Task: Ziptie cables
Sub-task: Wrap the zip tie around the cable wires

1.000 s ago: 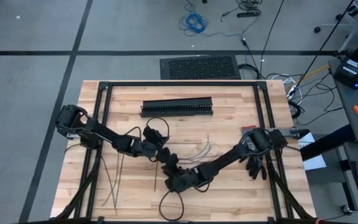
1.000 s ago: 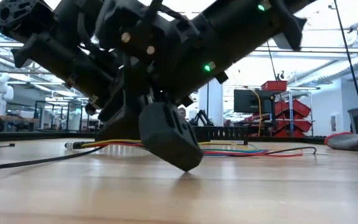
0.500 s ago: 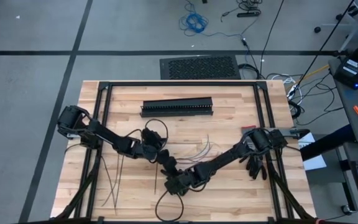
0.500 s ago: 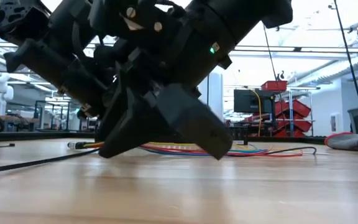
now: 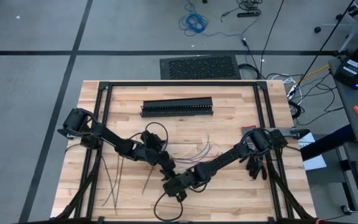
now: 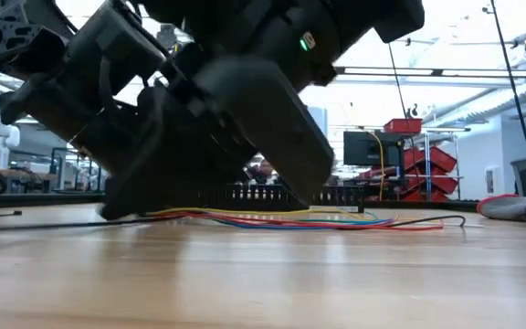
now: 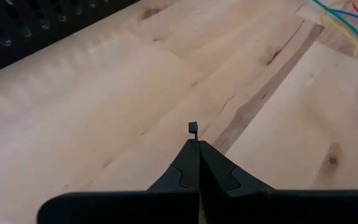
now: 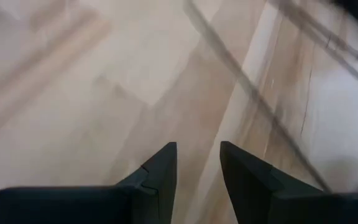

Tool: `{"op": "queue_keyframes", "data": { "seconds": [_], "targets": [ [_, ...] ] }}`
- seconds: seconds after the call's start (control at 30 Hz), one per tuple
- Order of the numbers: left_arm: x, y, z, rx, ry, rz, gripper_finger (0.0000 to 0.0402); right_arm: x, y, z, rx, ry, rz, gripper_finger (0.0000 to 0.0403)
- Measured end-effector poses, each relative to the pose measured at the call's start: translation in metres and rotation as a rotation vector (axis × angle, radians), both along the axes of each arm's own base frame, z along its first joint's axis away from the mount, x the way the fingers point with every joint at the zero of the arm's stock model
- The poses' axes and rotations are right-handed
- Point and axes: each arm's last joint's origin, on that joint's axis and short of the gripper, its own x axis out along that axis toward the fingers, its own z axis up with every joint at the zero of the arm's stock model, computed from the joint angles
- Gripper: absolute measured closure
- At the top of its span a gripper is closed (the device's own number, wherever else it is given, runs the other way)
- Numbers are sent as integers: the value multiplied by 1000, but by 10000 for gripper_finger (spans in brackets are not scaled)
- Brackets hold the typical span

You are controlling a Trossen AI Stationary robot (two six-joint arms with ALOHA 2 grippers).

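The cables [image 5: 204, 151] are a loose bundle of coloured wires lying flat mid-table, also seen in the low view [image 6: 318, 220]. Several zipties [image 5: 112, 180] lie on the table's near left part. My left gripper [image 5: 165, 168] is shut near the table's middle, just left of the wires; its wrist view [image 7: 197, 144] shows a small dark ziptie head at its tips. My right gripper [image 5: 171, 188] hovers just nearward of the left gripper. It is open over bare wood [image 8: 197, 155] and holds nothing. My left gripper pinches a ziptie between its two shut fingers. Only the small square head [image 7: 192, 127] sticks out past the fingertips, just above the wood. The fingers hide the strip behind it. In the high view a thin dark strip [image 5: 148, 182] slants from this gripper toward the near edge.
The long black slotted duct [image 5: 177, 107] lies across the far middle of the table. Two loose dark strips [image 8: 328, 43] show on the wood beyond my right gripper. Dark objects [image 5: 257, 165] lie by the right arm's base. Bare wood lies near right.
Both grippers have shifted a little toward the near edge, the right one also slightly leftward. The thin strip by the left gripper has swung: its near end has moved toward the table's left, so it now slants instead of lying straight toward the near edge.
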Motion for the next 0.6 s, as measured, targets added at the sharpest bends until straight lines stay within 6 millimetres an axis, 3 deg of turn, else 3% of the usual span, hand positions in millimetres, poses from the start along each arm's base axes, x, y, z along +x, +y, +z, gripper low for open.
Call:
{"op": "queue_keyframes", "data": {
  "seconds": [0.27,0.6],
  "targets": [
    [1,-1,1,-7,-23,-3,402,12,1,15,77,-175,-14,287],
    [3,-2,3,-16,-49,-4,402,15,6,24,144,-252,79,287]
  ]
}}
